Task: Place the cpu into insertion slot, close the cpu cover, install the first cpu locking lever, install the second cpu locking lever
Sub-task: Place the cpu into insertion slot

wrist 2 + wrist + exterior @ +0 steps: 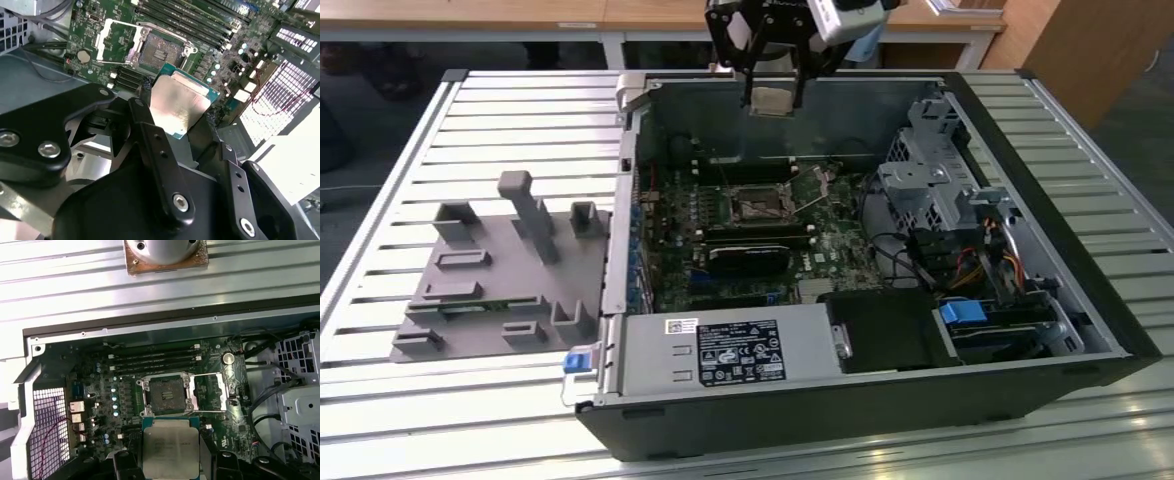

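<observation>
My gripper (771,92) hangs above the board in the open computer case and is shut on the cpu (771,100), a flat square chip with a pale metal face. Both wrist views show the cpu (180,105) (170,447) clamped by its edges between my black fingers (150,130). The insertion slot (758,207) (161,52) (164,395) lies uncovered on the green board below, dark in the centre with a silver rim. Beside it the cpu cover (117,42) (209,392), a thin silver frame, is swung open.
A grey holder tray (494,270) sits on the slatted table at the exterior view's left. Inside the case (630,180) are a power supply (720,350), a metal drive cage (934,190), cables (907,260), memory sticks (155,360) and a black card (747,262).
</observation>
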